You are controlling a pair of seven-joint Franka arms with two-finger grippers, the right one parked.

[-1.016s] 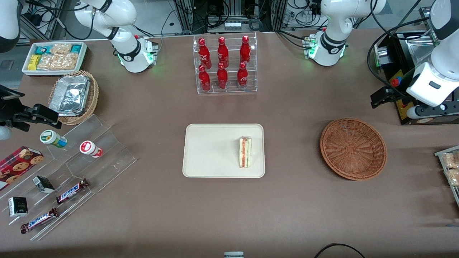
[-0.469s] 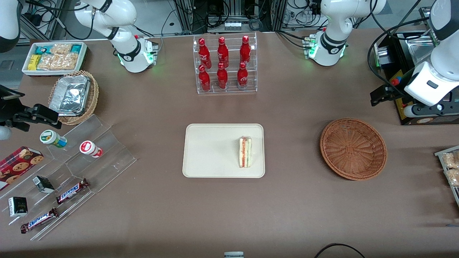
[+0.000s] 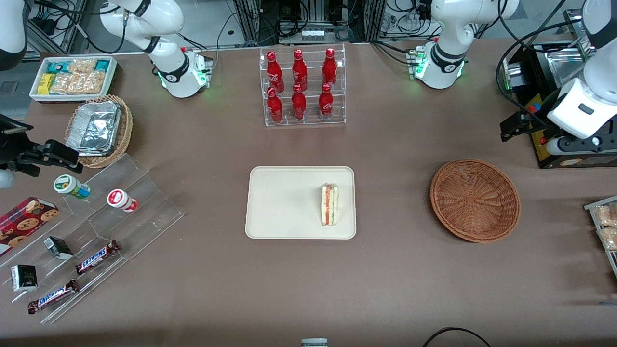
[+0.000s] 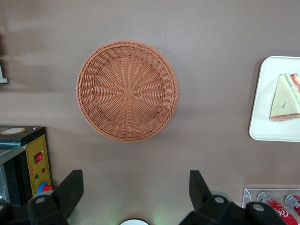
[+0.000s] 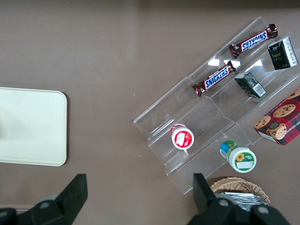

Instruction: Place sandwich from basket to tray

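Observation:
The sandwich (image 3: 329, 205), a pale bread wedge with red and green filling, lies on the cream tray (image 3: 279, 202) at the tray's end nearer the basket. It also shows in the left wrist view (image 4: 285, 97) on the tray (image 4: 267, 122). The reddish-brown wicker basket (image 3: 475, 200) is empty; its woven floor shows bare in the left wrist view (image 4: 127, 91). My left gripper (image 3: 516, 126) hangs high above the table toward the working arm's end, farther from the front camera than the basket. It is open and holds nothing (image 4: 133, 187).
A clear rack of red bottles (image 3: 301, 86) stands farther from the camera than the tray. A black and yellow box (image 3: 554, 144) sits beside the gripper. A tray of bagged snacks (image 3: 605, 226) lies at the working arm's end. Snack shelves (image 3: 96, 226) lie toward the parked arm's end.
My left gripper has risen slightly. The sandwich, tray and basket have not moved.

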